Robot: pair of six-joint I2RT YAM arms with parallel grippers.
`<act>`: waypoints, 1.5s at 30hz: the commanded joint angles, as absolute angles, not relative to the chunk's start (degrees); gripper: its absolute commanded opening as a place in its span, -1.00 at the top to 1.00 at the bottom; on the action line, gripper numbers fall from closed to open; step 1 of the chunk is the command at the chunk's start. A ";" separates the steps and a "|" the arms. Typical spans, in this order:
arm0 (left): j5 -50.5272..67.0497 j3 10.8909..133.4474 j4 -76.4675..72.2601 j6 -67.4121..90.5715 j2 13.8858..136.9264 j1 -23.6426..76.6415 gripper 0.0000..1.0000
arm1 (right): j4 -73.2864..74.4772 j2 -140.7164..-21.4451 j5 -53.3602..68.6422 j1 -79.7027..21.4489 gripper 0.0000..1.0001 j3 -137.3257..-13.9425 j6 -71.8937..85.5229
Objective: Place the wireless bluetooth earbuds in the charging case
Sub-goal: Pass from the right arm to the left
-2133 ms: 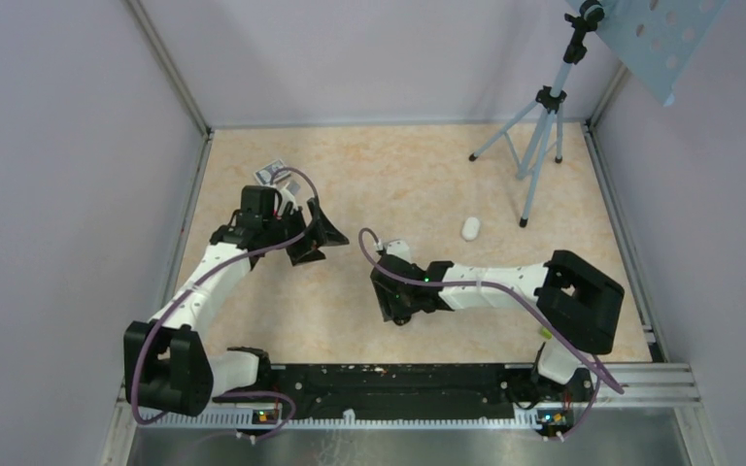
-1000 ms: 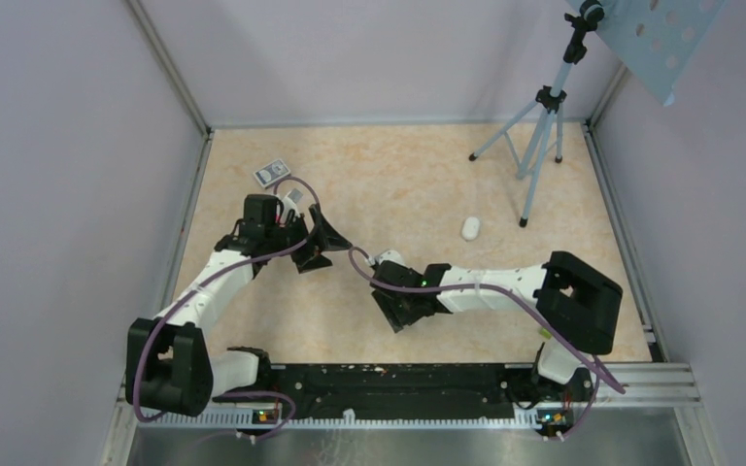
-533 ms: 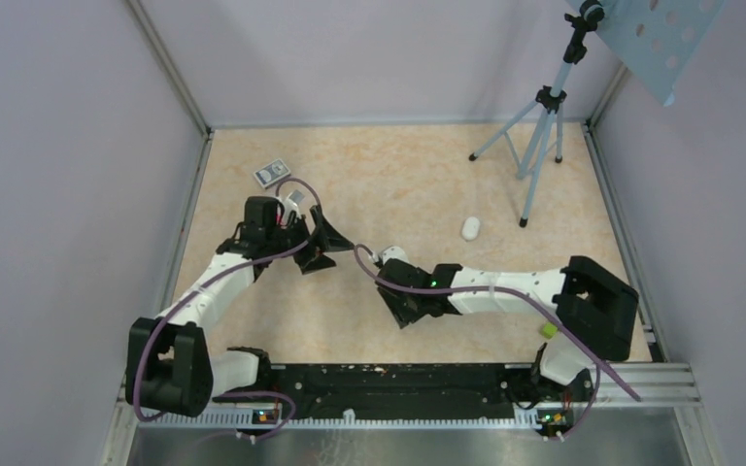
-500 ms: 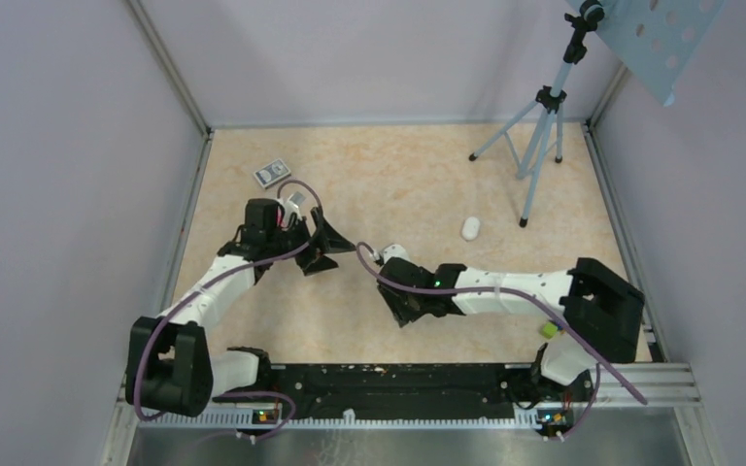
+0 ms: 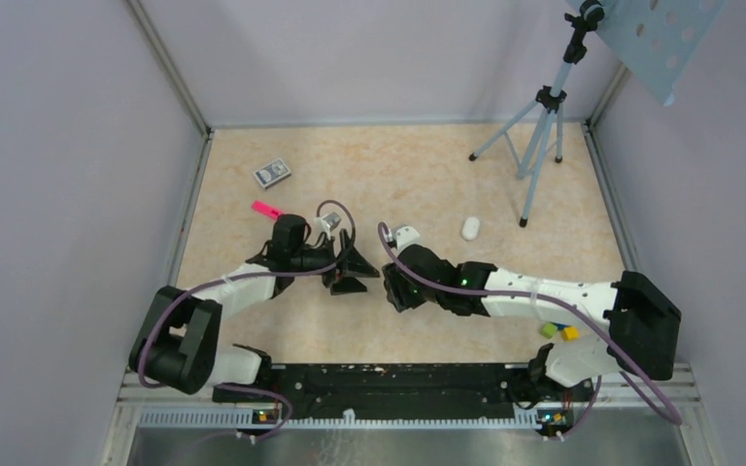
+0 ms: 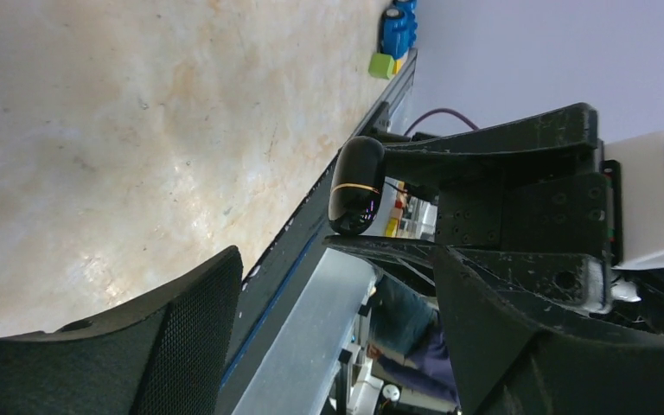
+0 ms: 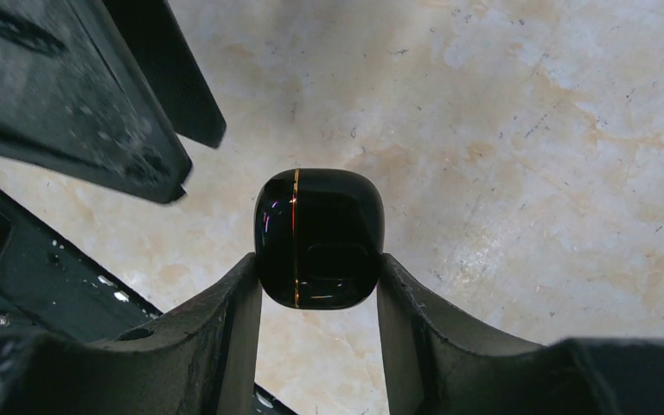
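My right gripper (image 7: 320, 275) is shut on a glossy black rounded case (image 7: 318, 235) with a thin gold seam, its lid closed, held above the table. In the left wrist view the same black case (image 6: 354, 186) shows ahead between the right fingers (image 6: 484, 143). My left gripper (image 6: 337, 346) stands open and empty, a short way from it. From above, the left gripper (image 5: 356, 275) and right gripper (image 5: 394, 289) face each other at mid-table. The white oval charging case (image 5: 470, 228) lies alone behind and to the right. The earbuds are out of view.
A pink strip (image 5: 266, 208) and a small patterned card (image 5: 272, 173) lie at the back left. A tripod (image 5: 541, 126) stands at the back right. Green and yellow blocks (image 5: 558, 332) sit by the right arm's base, and a black rail (image 5: 389, 383) runs along the near edge.
The left gripper has swung right and nearer, up to the right gripper, uncovering the pink strip. The right arm has lifted and its elbow has moved right.
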State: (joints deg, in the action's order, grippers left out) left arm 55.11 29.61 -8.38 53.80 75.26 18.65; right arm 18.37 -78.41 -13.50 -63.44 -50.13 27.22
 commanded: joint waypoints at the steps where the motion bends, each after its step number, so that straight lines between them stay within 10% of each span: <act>1: 57.67 32.33 -14.04 53.38 78.58 21.82 -0.67 | 16.30 -77.34 -13.79 -62.88 0.19 -50.83 27.67; 22: 54.47 35.57 -23.14 59.94 85.49 28.94 0.11 | 16.34 -76.20 -14.78 -62.64 0.18 -50.83 28.11; 29: 54.60 36.21 -22.06 60.29 85.53 29.08 0.98 | 15.26 -74.81 -10.84 -61.26 -0.11 -49.72 28.29; 34: 56.91 37.77 -21.37 57.39 85.63 28.57 1.00 | 15.40 -70.02 0.44 -55.92 -0.62 -49.32 27.44; 45: 68.80 42.88 -27.34 54.54 83.79 28.36 1.00 | 0.24 -51.14 33.57 -29.66 -0.67 -35.45 39.94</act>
State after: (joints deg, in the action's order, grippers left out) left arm 63.94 39.11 -22.33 55.96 86.08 28.51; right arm 11.38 -53.93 18.87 -34.85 -40.62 31.97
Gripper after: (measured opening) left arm 0.146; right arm 0.837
